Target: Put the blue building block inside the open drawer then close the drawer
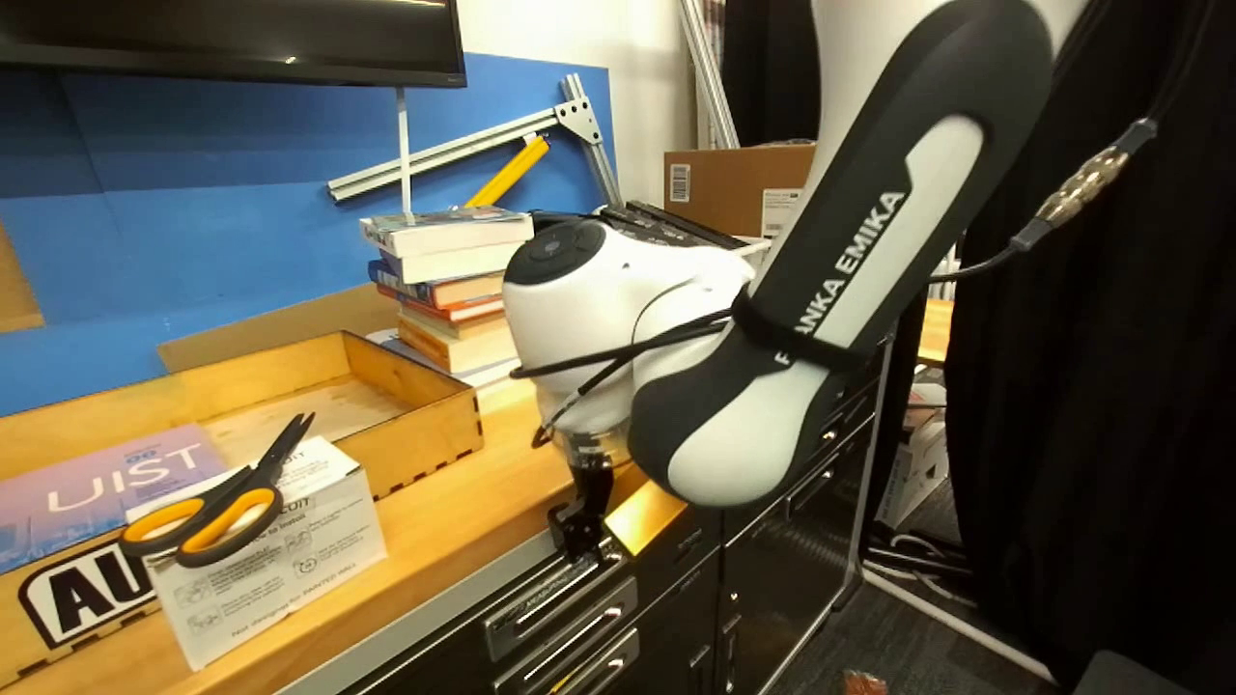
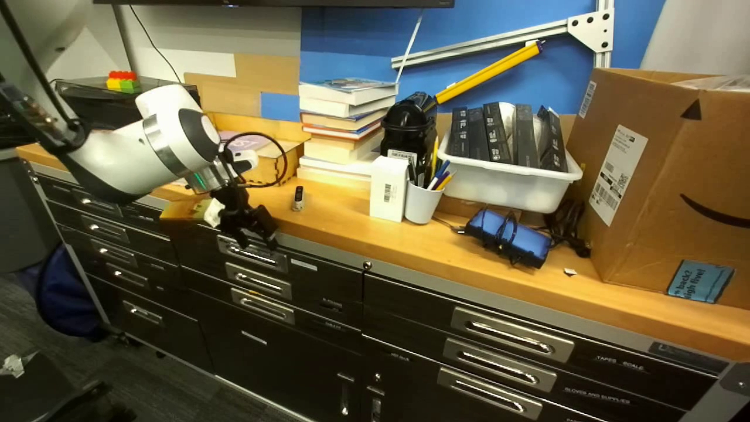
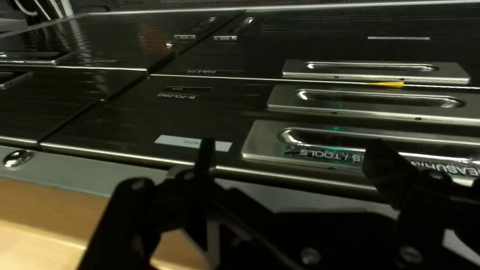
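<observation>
In the wrist view the fingers stand wide apart, gripping nothing; just before them the drawer looks flush, so they are probably placed to push it home; the blue building block shows nowhere, perhaps inside; left of the fingers a label reads "BI-FOLDING"; between them the handle shows "TOOLS".

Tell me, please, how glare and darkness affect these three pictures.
In the wrist view, white streaks and small green glints lie on the metal drawer handles, and the tool is close to a black silhouette; in both exterior views, drawer handles catch bright highlights too; in an exterior view, the black curtain shows very little detail.
</observation>
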`<action>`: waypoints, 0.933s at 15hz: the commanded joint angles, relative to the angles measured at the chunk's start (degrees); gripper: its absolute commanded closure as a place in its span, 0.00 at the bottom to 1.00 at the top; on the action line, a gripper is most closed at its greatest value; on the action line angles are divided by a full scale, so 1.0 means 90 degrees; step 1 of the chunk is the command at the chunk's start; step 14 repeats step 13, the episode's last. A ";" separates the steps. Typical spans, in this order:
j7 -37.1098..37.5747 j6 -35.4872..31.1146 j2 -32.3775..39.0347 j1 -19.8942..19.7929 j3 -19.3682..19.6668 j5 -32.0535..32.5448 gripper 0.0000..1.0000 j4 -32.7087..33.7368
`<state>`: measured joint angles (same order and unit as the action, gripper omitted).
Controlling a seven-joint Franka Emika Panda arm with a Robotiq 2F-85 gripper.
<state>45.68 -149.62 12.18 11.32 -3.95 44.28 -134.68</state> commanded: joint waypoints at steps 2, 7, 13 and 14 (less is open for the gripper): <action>-0.2202 0.0470 -0.1729 -0.0246 -0.0293 -0.1905 0.00 -0.0896; -0.4423 0.1707 -0.3334 -0.0142 -0.0282 -0.3919 0.00 -0.0975; -0.4939 0.2365 -0.3970 -0.0260 -0.0294 -0.4325 0.00 -0.0766; -0.4939 0.2365 -0.3970 -0.0260 -0.0294 -0.4325 0.00 -0.0766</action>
